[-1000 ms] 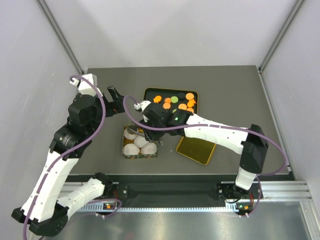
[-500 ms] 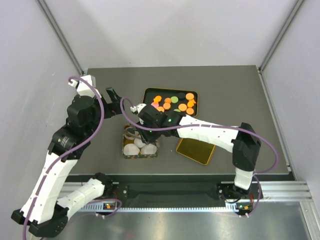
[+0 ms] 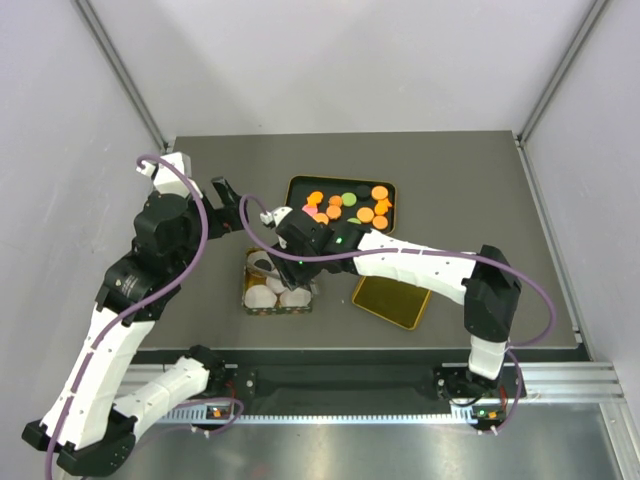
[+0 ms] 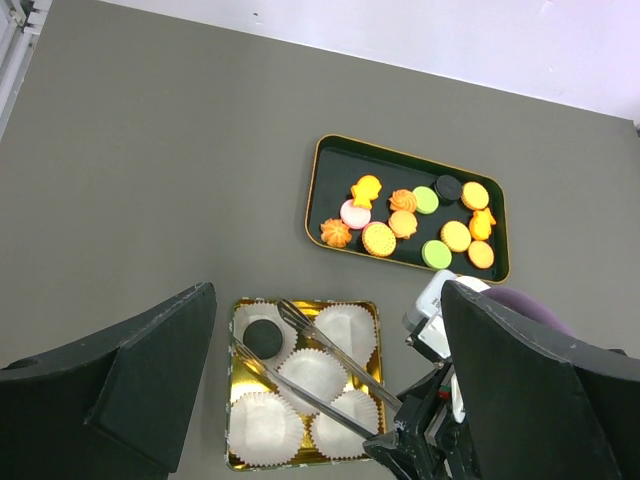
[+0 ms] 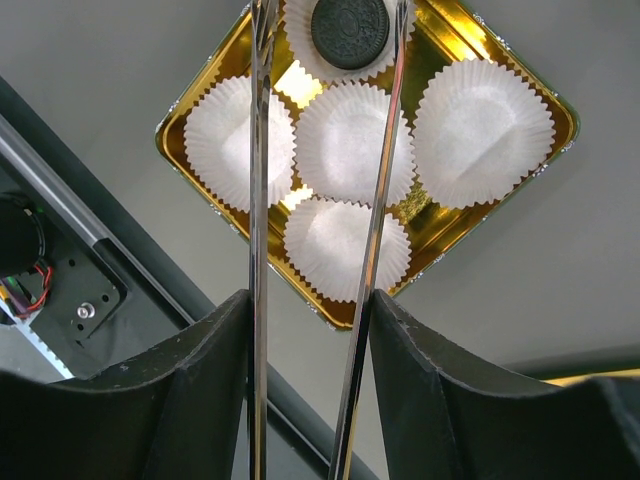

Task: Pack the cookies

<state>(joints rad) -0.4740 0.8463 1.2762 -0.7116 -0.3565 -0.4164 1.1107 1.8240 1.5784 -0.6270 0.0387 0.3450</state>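
My right gripper (image 5: 310, 310) has its jaws pressed onto the two arms of a pair of metal tongs (image 5: 258, 200), so it is clamped on the tool. The grip looks loose enough that the blades spread toward their tips. The tips stand on either side of a dark cookie (image 5: 349, 31) without pinching it, which I read as the release of a drop-off.

That cookie is round and near black with an embossed face. It lies flat in a white paper cup (image 5: 290, 40) in one corner of the gold box (image 5: 170, 122). The other four cups show only bare paper.

My left gripper (image 4: 325, 290) hangs high over the table (image 4: 150, 150) with its jaws wide apart and nothing between them. I judge it parked there to stay out of the way and give me a view down.

The rest of the cookies (image 4: 378, 239) sit on the black tray (image 4: 315, 190) just beyond the box. They are small flat discs, mostly orange, a few of them ruffled or swirled, plus one pink, two green and one dark. The gold lid (image 3: 392, 298) lies beside the box.
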